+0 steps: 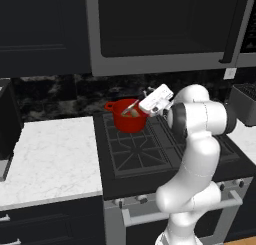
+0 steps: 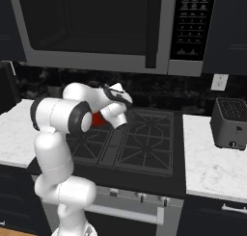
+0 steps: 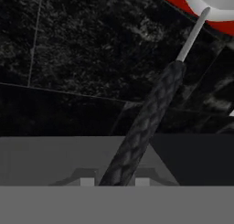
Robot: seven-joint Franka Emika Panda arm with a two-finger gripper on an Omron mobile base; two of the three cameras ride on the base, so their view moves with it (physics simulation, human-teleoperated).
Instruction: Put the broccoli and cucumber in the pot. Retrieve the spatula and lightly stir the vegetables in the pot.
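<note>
Fingers [image 3: 87, 181] clamp the spatula [image 3: 146, 120] handle, head inside the pot [image 1: 128, 120].

Red pot [image 1: 129, 120] on black stove [image 1: 150, 154]

The left base view looks forward and down from behind the arm's left side; the right base view does likewise from its right. Both take in the stove [image 1: 150, 149] and the microwave [image 2: 96, 28] above it. The hand view sits close, looking along the spatula [image 3: 146, 122] toward the pot [image 3: 171, 1].
</note>
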